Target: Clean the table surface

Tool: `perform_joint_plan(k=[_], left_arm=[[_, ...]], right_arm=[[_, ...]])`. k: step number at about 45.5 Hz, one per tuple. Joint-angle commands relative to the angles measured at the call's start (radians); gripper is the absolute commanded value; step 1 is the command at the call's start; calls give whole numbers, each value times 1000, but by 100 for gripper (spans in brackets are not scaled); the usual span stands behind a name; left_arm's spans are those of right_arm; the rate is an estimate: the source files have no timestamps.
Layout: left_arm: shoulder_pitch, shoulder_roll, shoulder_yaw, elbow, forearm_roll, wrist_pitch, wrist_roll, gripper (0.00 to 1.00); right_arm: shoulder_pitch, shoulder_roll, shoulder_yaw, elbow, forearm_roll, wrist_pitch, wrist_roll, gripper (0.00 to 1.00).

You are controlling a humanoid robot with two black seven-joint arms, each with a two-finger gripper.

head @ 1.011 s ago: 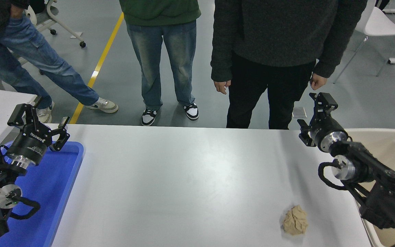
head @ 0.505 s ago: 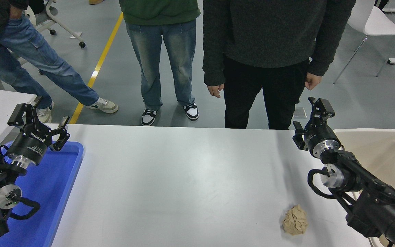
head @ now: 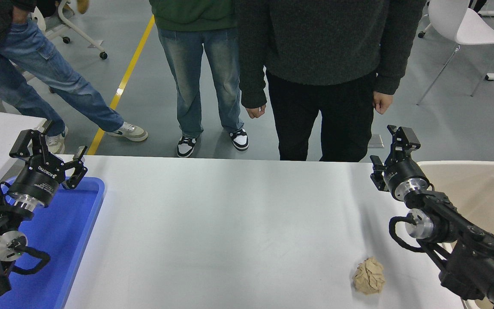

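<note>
On the near right part of the table surface (head: 230, 223) lies a crumpled tan paper ball (head: 369, 276), roughly round with no long axis worth naming, and it looks the only litter left to clear. The right gripper (head: 387, 148) hangs by the far edge beside the beige bin (head: 487, 184), jaws spread and empty, so the ball lies back toward the robot, well apart. The left gripper (head: 52, 150), jaws also spread, is parked over the blue tray (head: 84, 214), much farther off; I'd judge the right arm better placed.

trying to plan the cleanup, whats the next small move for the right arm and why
Probably swing the right gripper, which looks open and empty at the far edge, back and down toward the crumpled brown paper ball. The ball is the only litter on the table surface, and the beige bin sits right beside it.
</note>
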Motion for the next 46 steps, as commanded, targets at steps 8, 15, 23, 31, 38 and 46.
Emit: perform_joint_plan(k=[8, 15, 23, 31, 38, 46], left_arm=[[0, 0, 0, 0, 0, 0, 0, 100], [0, 0, 0, 0, 0, 0, 0, 100], [0, 1, 0, 0, 0, 0, 0, 100], [0, 0, 0, 0, 0, 0, 0, 100], [0, 1, 0, 0, 0, 0, 0, 100], [0, 0, 0, 0, 0, 0, 0, 100]], right_arm=[[140, -316, -393, 175, -175, 44, -16, 100], [195, -428, -488, 247, -272, 69, -47, 100], [244, -567, -548, 358, -352, 150, -82, 100], [273, -683, -576, 503, -432, 245, -163, 100], [273, -746, -596, 591, -599, 319, -220, 99], [276, -752, -597, 611, -743, 395, -231, 99]])
